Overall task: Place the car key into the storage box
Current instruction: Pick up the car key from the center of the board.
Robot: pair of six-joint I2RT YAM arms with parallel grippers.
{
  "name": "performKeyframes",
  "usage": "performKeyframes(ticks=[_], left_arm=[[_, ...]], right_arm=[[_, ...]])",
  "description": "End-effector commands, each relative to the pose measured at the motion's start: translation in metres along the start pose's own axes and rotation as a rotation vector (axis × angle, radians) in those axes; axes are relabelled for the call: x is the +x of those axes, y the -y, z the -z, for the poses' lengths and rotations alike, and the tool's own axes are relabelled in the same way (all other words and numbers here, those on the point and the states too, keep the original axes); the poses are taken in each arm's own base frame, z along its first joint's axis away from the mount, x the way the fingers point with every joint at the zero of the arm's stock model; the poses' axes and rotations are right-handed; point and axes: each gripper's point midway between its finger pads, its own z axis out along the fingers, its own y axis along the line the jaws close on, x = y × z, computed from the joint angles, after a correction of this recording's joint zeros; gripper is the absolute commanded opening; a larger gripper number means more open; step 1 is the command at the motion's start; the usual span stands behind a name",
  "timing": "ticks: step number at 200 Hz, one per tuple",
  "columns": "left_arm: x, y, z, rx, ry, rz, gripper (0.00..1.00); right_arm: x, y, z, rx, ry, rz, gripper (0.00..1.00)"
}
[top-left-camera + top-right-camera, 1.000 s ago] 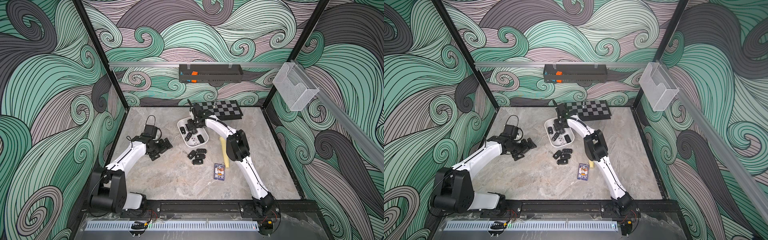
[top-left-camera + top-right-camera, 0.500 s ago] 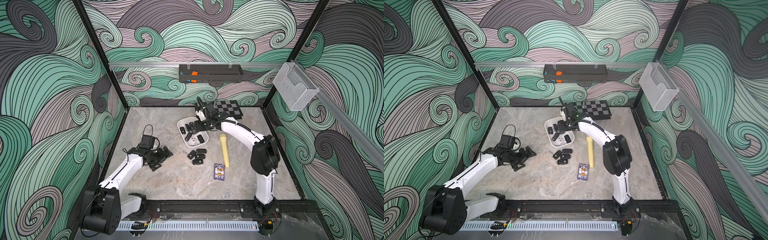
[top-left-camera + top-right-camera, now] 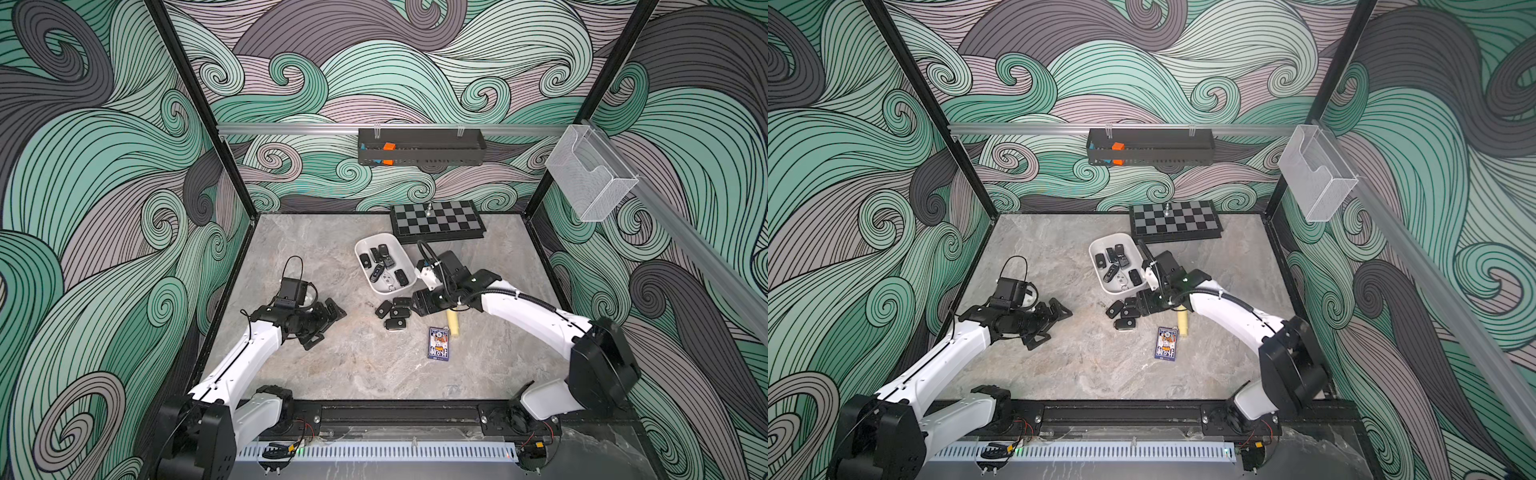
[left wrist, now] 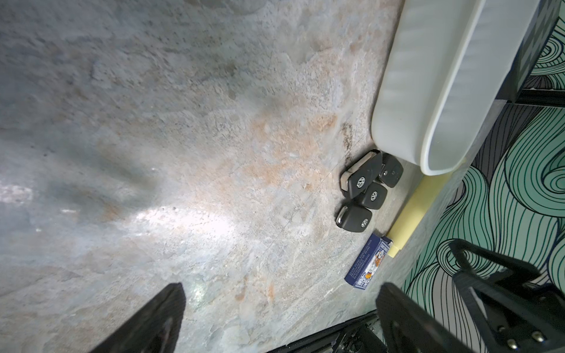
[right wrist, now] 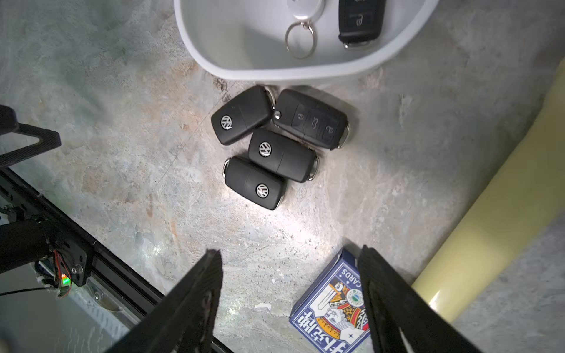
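The white storage box sits mid-table in both top views, with several black key fobs and a white fob inside. Several black car keys lie in a cluster on the table just outside its near end. My right gripper hovers low beside that cluster, open, with nothing between its fingers. Away to the left, my left gripper is wide open and empty over bare table. From there the keys and the box wall are not far off.
A blue card deck and a pale yellow cylinder lie right beside my right gripper. A chessboard lies behind the box. A black tray and a mesh basket hang on the walls.
My right gripper has swung from above the box to the loose keys at its near end, and its jaws have widened. The left arm has drawn back a little towards the front.
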Motion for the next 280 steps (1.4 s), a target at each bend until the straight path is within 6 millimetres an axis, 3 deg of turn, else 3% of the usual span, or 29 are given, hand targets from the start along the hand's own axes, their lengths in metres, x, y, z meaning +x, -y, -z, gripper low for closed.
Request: performKeyframes(ticks=[1,32,59,193,280], left_arm=[[0.005,0.001,-0.002,-0.008,-0.044,0.01,0.98],[0.0,0.004,-0.005,-0.011,-0.047,0.017,0.98],[-0.002,0.006,-0.007,-0.021,-0.055,0.013,0.98],[0.004,-0.003,-0.002,-0.057,-0.057,0.028,0.98],[0.004,-0.004,0.001,-0.055,-0.038,0.034,0.98]], right_arm=[[0.013,-0.008,0.001,-0.04,0.019,-0.019,0.73],[0.042,-0.018,-0.014,-0.068,-0.023,-0.009,0.76],[0.053,-0.022,-0.032,-0.068,-0.052,-0.006,0.76],[0.025,-0.029,-0.097,-0.026,-0.135,0.117,0.79],[0.027,-0.041,-0.107,-0.039,-0.175,0.183,0.79]])
